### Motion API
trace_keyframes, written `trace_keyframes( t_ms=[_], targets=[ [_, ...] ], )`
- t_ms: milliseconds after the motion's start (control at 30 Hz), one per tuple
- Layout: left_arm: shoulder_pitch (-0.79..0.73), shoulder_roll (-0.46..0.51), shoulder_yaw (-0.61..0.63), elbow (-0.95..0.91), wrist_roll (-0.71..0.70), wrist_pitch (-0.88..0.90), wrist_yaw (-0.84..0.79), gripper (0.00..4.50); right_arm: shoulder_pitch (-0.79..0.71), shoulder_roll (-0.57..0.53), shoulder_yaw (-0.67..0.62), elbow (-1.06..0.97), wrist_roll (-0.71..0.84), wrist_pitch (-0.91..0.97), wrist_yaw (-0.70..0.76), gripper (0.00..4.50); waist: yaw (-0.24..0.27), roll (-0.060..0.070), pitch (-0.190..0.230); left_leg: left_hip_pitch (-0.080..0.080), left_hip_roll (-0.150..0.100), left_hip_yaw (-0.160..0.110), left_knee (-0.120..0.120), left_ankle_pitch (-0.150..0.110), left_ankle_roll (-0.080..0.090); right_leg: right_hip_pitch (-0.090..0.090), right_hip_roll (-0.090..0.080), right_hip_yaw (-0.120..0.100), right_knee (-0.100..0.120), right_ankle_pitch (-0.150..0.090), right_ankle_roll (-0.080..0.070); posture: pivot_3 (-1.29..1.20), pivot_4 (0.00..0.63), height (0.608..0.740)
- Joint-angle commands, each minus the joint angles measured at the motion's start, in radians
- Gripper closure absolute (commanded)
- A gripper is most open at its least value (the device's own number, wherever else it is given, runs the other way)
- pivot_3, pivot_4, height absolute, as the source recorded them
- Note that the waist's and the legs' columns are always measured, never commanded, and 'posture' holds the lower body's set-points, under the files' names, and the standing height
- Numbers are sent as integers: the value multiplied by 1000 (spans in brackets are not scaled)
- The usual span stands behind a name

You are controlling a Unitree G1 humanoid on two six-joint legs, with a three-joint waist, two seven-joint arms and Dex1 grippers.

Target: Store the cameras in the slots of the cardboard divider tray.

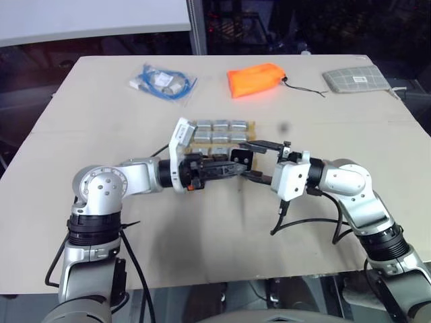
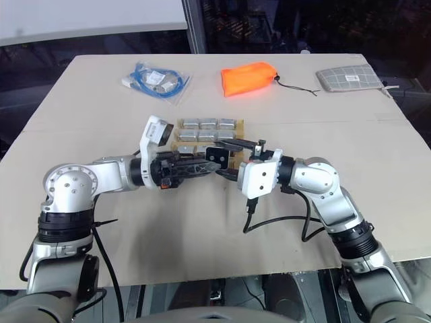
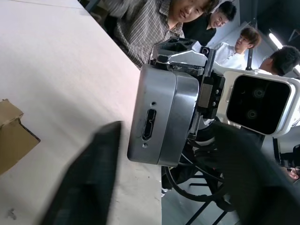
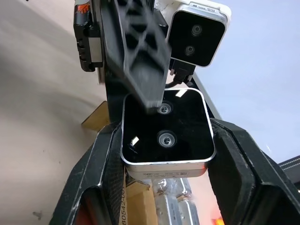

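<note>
From the head view, both arms meet above the surface (image 1: 101, 108), just in front of the cardboard tray (image 1: 250, 126), whose slots already hold several cameras. The right gripper (image 1: 259, 161) clamps a camera (image 1: 242, 158) while the left gripper (image 1: 229, 168) closes on it too (likely a handover to turn it for its slot).

The left wrist view shows the camera's silver side and port between its fingers (image 3: 89, 178).

The right wrist view shows the dark lens face pinched snugly.
</note>
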Motion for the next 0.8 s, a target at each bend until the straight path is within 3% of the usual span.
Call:
trace_keyframes(
  t_ms=[33, 267, 433, 467, 600, 800],
  targets=[
    [-18, 7, 9, -2, 3, -27, -22, 3772, -2, -6, -7, -41, 18, -5, -7, 2554, 0, 0, 0, 0, 0, 0, 0, 0, 0, 0, 0, 0, 0, 0, 0, 0, 150, 740],
    [-11, 10, -16, -11, 40, -64, -67, 3758, 18, -21, -1, -81, 54, 89, 16, 2554, 1, 0, 0, 0, 0, 0, 0, 0, 0, 0, 0, 0, 0, 0, 0, 0, 150, 740],
    [-18, 11, -26, -18, 71, -114, -97, 3758, 50, -50, -15, -141, 113, 232, 39, 199, 1, 0, 0, 0, 0, 0, 0, 0, 0, 0, 0, 0, 0, 0, 0, 0, 150, 740],
    [-22, 11, -30, -22, 83, -133, -105, 3758, 66, -73, -24, -163, 138, 292, 57, 85, 2, 0, 0, 0, 0, 0, 0, 0, 0, 0, 0, 0, 0, 0, 0, 0, 150, 740],
    [-57, 54, -86, -22, 195, -247, -183, 3758, 128, -185, -135, -265, 305, 544, 96, 85, 10, -1, 1, -1, 0, 0, 0, 0, 0, 0, -1, -1, -1, 0, 0, 0, 150, 740],
    [-213, 127, -316, 183, 603, -665, -355, 3758, 209, -362, -399, -355, 601, 869, 121, 85, 27, -2, 2, 0, -1, 0, -1, 0, 1, 0, 0, -1, -2, 0, -1, 0, 150, 740]
  ],
)
